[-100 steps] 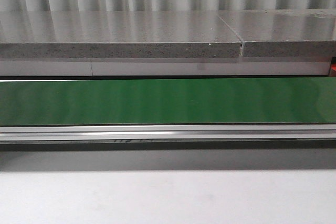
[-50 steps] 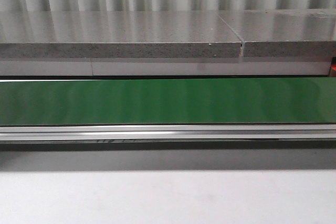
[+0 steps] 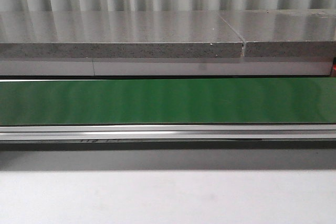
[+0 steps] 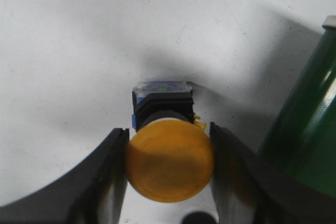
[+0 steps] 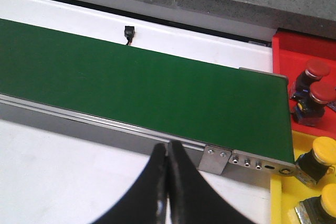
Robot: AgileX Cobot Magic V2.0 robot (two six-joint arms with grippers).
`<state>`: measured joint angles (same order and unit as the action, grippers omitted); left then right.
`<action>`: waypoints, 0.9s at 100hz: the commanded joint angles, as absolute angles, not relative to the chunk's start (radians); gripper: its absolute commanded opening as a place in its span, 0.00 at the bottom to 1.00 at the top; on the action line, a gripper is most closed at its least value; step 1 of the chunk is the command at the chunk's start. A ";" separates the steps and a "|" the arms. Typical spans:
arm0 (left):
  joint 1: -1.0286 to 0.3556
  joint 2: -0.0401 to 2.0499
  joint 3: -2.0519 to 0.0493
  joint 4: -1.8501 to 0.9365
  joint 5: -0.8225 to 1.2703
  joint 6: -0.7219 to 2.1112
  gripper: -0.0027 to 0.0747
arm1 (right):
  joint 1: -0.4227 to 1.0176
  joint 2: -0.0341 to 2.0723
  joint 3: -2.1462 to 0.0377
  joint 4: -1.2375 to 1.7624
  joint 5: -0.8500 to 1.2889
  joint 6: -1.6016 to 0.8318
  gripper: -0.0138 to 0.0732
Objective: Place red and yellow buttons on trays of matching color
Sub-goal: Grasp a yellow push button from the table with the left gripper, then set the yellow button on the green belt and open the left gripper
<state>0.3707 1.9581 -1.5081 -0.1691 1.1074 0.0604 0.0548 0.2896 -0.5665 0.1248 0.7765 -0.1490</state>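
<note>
Left wrist view: yellow button base half-hidden

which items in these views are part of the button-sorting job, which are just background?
Job items:
- yellow button between the left gripper fingers
- red tray with two red buttons
- yellow tray with two yellow buttons
- right gripper, shut and empty

Background:
- green conveyor belt
- grey stone ledge
- white table
</note>
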 commanded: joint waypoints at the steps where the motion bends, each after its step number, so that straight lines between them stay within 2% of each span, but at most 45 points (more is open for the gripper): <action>1: 0.373 1.846 -1.537 -0.184 1.106 0.065 0.26 | 0.055 0.297 -0.591 0.121 0.709 -0.157 0.08; 39: 0.297 1.630 -1.537 -0.129 1.188 0.071 0.26 | 0.055 0.297 -0.591 0.121 0.709 -0.157 0.08; 68: 0.199 1.590 -1.483 -0.140 1.201 0.071 0.26 | 0.055 0.297 -0.591 0.121 0.709 -0.157 0.08; 90: 0.177 1.590 -1.393 -0.140 1.152 0.071 0.26 | 0.055 0.297 -0.591 0.121 0.709 -0.157 0.08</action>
<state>0.1840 1.6370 -1.3932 -0.1281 1.1978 0.0703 0.0548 0.2896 -0.5665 0.1248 0.7765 -0.1490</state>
